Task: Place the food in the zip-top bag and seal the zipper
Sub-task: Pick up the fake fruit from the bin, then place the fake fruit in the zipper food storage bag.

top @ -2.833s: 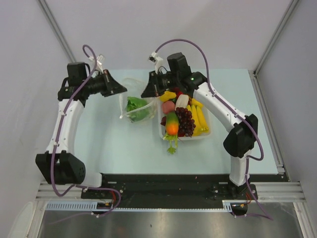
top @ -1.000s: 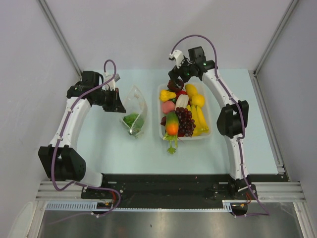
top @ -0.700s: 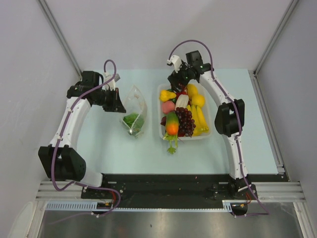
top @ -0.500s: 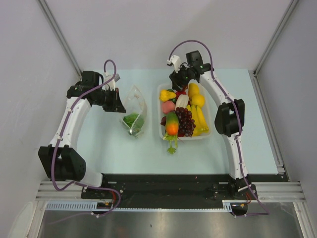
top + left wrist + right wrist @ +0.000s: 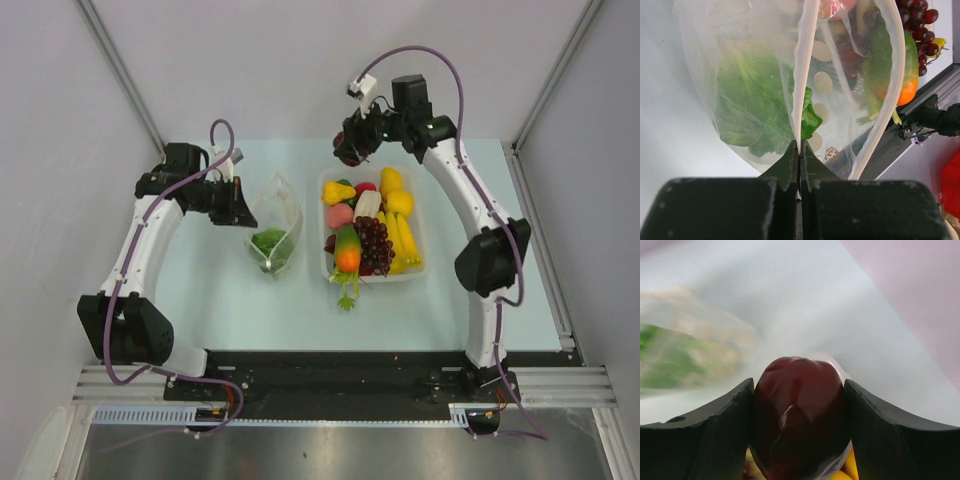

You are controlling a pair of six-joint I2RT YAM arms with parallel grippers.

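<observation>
Judging by the lower middle of the top view, the job is barely begun: the white tray (image 5: 400, 277) on the tabletop (image 5: 250, 300) holds most of the food, with the carrot (image 5: 347, 258) at its near end, the grapes (image 5: 374, 243) and bananas (image 5: 403, 240) to the right of it, and yellow fruits (image 5: 395, 195) and a pink fruit (image 5: 340, 215) toward its far end. Left of the tray and apart from it, the zip-top bag (image 5: 275, 215) stands propped on the tabletop with only the lettuce (image 5: 267, 243) inside, low in the pouch. The left end effector (image 5: 800, 152), at the bag's left edge, is fully closed on the zipper (image 5: 805, 75), pinching 1 side of the rim; in the left wrist view the other side bows away to the right, so the mouth gapes and nothing is sealed. Farthest off, in the upper middle of the top view, the right end effector (image 5: 350, 150) hangs raised past the tray's far end, its fingers partly spread and clamped around a dark red fruit (image 5: 797, 425), which fills the gap between them. That fruit sits up and to the right of the bag's mouth, well apart from it. By my reckoning 1 item is bagged, 1 is held in the air, the rest of the tray waits, and sealing comes last
</observation>
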